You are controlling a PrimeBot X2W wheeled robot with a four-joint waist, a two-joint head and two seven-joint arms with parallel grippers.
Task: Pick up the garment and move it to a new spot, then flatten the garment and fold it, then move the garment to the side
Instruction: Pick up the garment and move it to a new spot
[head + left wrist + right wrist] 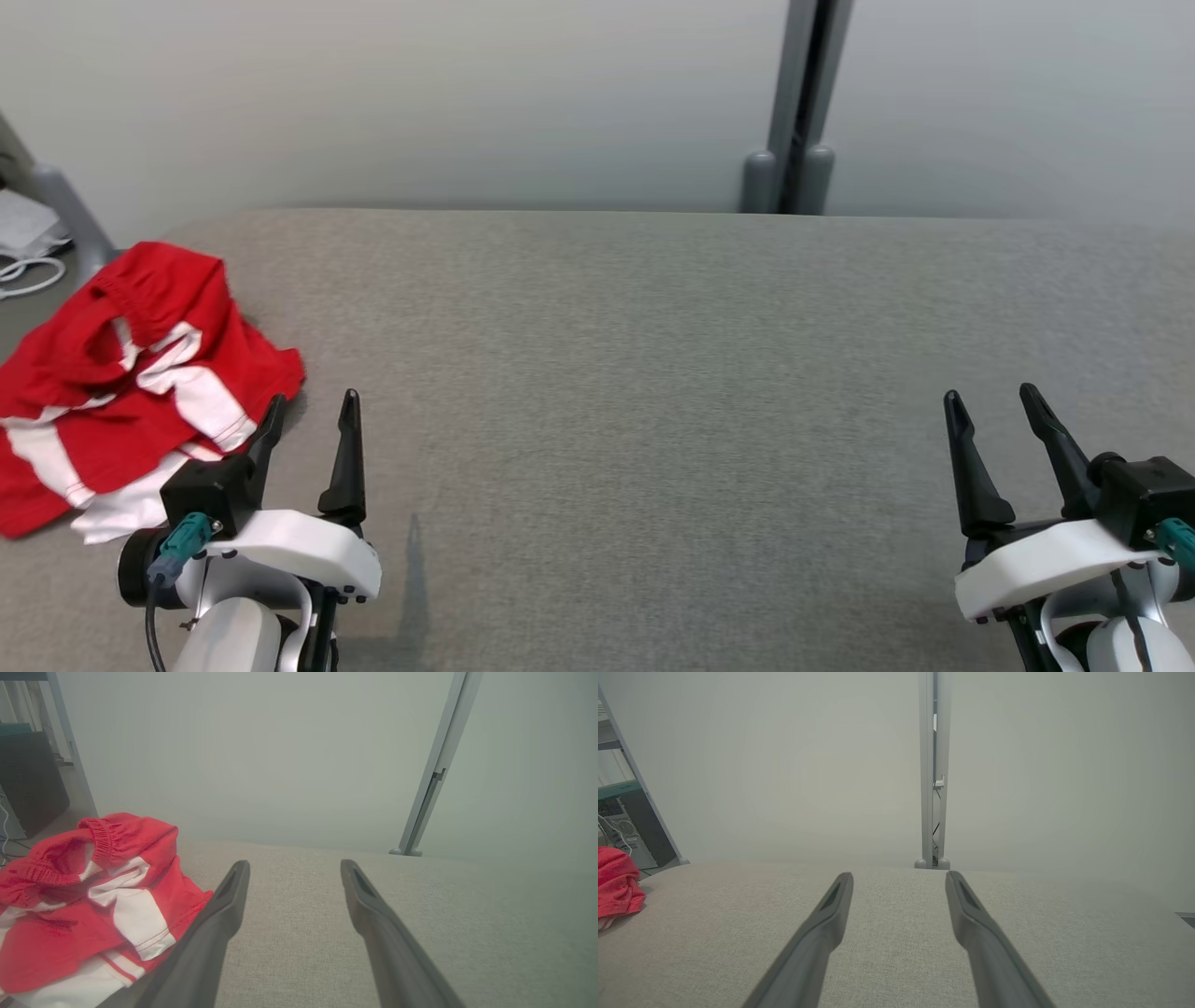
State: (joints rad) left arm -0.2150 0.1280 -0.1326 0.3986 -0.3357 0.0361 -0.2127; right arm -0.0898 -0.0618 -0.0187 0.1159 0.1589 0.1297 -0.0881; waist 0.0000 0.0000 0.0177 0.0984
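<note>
Both jaws stand released; garment (75, 364) heaped at left edge of table (653, 420), wide room rightward.

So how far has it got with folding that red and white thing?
Nothing looks done yet. The garment lies crumpled near the left edge of the table. Both sets of jaws stand open and empty, the left ones close beside it. Picking up, flattening, folding and setting aside all remain.

garment (121, 373): on table (653, 373), far left | left hand (314, 399): beside it | right hand (990, 392): far right
</note>
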